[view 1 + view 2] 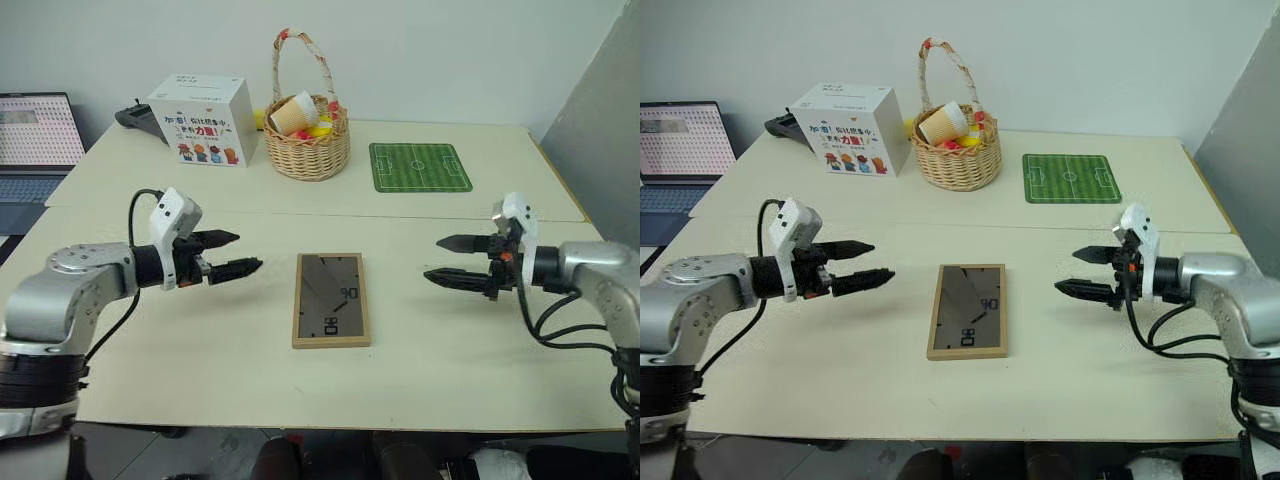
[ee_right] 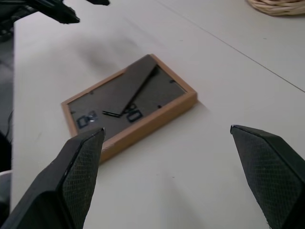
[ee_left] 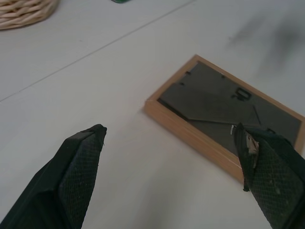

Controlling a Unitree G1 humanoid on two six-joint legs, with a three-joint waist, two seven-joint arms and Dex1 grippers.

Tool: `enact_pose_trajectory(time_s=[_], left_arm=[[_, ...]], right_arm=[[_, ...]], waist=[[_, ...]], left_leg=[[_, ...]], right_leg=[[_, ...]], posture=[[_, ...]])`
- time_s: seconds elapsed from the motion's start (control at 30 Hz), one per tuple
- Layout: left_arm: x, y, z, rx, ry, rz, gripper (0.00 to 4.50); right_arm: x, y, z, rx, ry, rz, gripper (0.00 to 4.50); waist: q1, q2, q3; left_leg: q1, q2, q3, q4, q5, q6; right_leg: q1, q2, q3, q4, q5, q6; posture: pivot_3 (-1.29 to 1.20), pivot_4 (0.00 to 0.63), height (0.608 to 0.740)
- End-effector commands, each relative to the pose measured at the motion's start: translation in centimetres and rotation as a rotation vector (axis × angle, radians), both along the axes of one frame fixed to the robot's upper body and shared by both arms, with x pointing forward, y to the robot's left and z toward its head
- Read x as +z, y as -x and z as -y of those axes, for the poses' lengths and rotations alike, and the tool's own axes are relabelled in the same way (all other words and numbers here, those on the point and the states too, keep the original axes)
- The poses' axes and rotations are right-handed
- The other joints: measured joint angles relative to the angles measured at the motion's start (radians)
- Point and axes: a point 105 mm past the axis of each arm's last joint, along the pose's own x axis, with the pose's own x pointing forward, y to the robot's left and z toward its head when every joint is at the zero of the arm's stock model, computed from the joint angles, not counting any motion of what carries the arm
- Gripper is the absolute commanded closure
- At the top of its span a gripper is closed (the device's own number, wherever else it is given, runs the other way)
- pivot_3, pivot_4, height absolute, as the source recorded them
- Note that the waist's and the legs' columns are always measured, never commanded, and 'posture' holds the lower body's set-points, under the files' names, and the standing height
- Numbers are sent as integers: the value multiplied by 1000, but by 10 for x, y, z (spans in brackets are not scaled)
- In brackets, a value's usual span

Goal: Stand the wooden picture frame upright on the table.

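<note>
Plainly, the frame [image 1: 331,300] lies flat, back panel up, near the middle of the front of the table [image 1: 450,370], between the two grippers and touched by neither. The left gripper [image 1: 228,255] hangs just off its left side and the right gripper [image 1: 452,260] further off its right, both spread wide and empty, tips turned in toward it. To do this step well, I'd judge one gripper should come down on a long edge and pinch the wooden rim, not the thin back, while the other steadies the far edge; the fold-out stand looks folded flat and probably has to swing out before the frame can stay up. The tabletop is smooth and pale, so the frame may slide when nudged. Further back stand a basket [image 1: 308,150], a box [image 1: 203,122] and a green mat [image 1: 420,167]; a laptop [image 1: 35,140] sits off to the left
</note>
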Motion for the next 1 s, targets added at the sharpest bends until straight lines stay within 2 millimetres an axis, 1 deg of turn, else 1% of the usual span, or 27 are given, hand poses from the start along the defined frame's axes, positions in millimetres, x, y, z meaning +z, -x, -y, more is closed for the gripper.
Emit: enact_pose_trajectory(time_s=[0.03, 0.1, 0.23, 0.33, 0.37, 0.43, 0.47, 0.57, 0.6, 0.63, 0.67, 0.7, 0.73, 0.77, 0.8, 0.83, 0.87, 0.9, 0.93, 1.0], left_arm=[[7, -2, 1, -8, -31, 45, 0], [9, -4, 2, -2, -27, 48, 0], [9, -6, -2, 19, -30, 65, 0], [10, -6, -2, 22, -13, 68, 0], [10, -6, -1, 19, -10, 66, 172], [8, -5, 1, 8, 4, 53, 448], [7, -4, 2, 5, 7, 49, 719], [1, -3, 4, 3, 0, 38, 1467], [-2, -3, 5, 3, -4, 32, 1742], [-7, -3, 5, 14, -6, 23, 1920], [-11, -4, 5, 28, -4, 13, 2196], [-13, -7, 4, 56, 15, 3, 2384], [-15, -11, 4, 127, 139, -59, 2511], [-19, -8, 5, 148, 237, -137, 2385], [-22, -1, 7, 136, 318, -214, 2143], [-24, 7, 10, 121, 388, -296, 2077], [-26, 14, 11, 109, 427, -359, 1769], [-26, 19, 12, 103, 460, -413, 1621], [-26, 23, 11, 105, 491, -465, 1361], [-28, 27, 10, 120, 542, -566, 998]], right_arm=[[3, 1, -3, 14, 14, 30, 25], [-3, -2, -2, -6, 29, 39, 25], [-7, -10, 2, -55, 44, 64, 25], [-10, -12, 2, -63, 46, 68, 25], [-12, -13, 1, -63, 45, 66, 8], [-17, -18, 1, -86, 40, 67, 395], [-19, -19, 1, -91, 38, 64, 548], [-31, -19, -5, -77, 62, 67, 1380], [-33, -20, -7, -75, 61, 70, 1728], [-35, -21, -10, -78, 59, 75, 1891], [-36, -23, -13, -79, 57, 79, 2181], [-37, -24, -16, -79, 56, 82, 2389], [-42, -24, -23, -64, 58, 80, 2538], [-47, -23, -30, -46, 63, 79, 2933], [-52, -22, -35, -31, 67, 77, 2914], [-56, -20, -40, -14, 69, 70, 3182], [-59, -19, -43, -1, 74, 65, 3493], [-62, -18, -45, 10, 80, 63, 3677], [-65, -17, -47, 20, 87, 61, 3995], [-71, -16, -50, 36, 101, 58, 4438]], waist=[[1, 0, 0], [2, 0, 0], [4, 0, 0], [3, 0, 0], [3, 0, 0], [3, 0, 0], [3, 0, 0], [4, 0, 0], [4, 0, 0], [4, 0, 0], [2, 0, 0], [2, 0, 0], [3, 0, 0], [4, 0, 0], [4, 0, -1], [1, -1, -1], [-3, -1, -1], [-5, 0, -1], [-5, 0, 0], [-5, -1, 0]], left_leg=[[0, 0, 0, 0, 0, 0], [0, 0, 0, 1, 0, 0], [-1, 0, 1, 1, 0, 0], [-1, 0, 1, 1, 0, 0], [-1, 0, 1, 1, 0, 0], [-1, 0, 1, 1, 0, 0], [-1, 0, 1, 1, 0, 0], [-1, 0, 1, 1, 0, 0], [-1, 0, 1, 1, 0, 0], [-1, 0, 2, 1, 0, 0], [-1, 0, 2, 1, 0, 0], [-1, 0, 2, 1, 0, 0], [-1, 0, 2, 1, 0, 0], [-1, 0, 1, 1, 0, 0], [-1, 0, 1, 1, 0, 0], [0, 0, 1, 1, 0, 0], [0, 1, 1, 2, 0, 0], [0, 1, 0, 1, 0, 0], [-1, 1, 0, 1, 0, 0], [-2, 1, -1, 2, 0, 0]], right_leg=[[0, 0, 0, 0, 0, 0], [0, 0, 0, 0, 0, 0], [-1, 0, 0, -1, 0, 0], [-1, 0, 0, 0, 0, 0], [-1, 0, 0, 0, 0, 0], [-1, 0, 0, 0, 0, 0], [-1, 0, 0, 0, 0, 0], [-1, 0, 0, 0, 0, 0], [-1, 0, 0, 0, 0, 0], [-1, 0, 0, 0, 0, 0], [-1, 0, 0, 0, 0, 0], [-1, 0, 0, 0, 0, 0], [-1, 0, 0, 1, 0, 0], [-1, 0, 0, 1, 0, 0], [-1, 0, 0, 0, 0, 0], [0, 0, 0, 1, 0, 0], [0, 0, 0, 1, 0, 0], [0, 1, 0, 1, 0, 0], [-2, 1, 0, 2, 0, 0], [-2, 1, -1, 2, 0, 0]], posture=[[0, 150, 740], [0, 150, 740], [0, 150, 740], [0, 150, 740], [0, 150, 740], [0, 150, 740], [0, 150, 740], [0, 150, 740], [0, 150, 740], [0, 150, 740], [0, 150, 740], [0, 150, 740], [0, 150, 740], [0, 150, 740], [0, 150, 740], [0, 150, 740], [0, 150, 740], [0, 150, 740], [0, 150, 740], [0, 150, 740]])
